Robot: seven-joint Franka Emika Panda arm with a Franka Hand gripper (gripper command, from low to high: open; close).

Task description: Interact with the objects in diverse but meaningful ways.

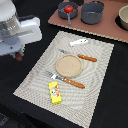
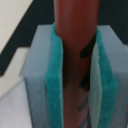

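At the exterior view's left, my gripper hangs above the black table beside the placemat. The wrist view shows it shut on the dark brown stick, which stands between the teal pads. In the exterior view only the stick's dark tip pokes out under the hand. A yellow packet with red print lies on the mat's near part. The white oblong piece rests at the mat's far edge. The red tomato-like ball sits in a small grey pot.
A round tan plate sits mid-mat, flanked by a wooden-handled knife and fork. On a brown board at the back stand the small pot, a larger grey pot and a bowl.
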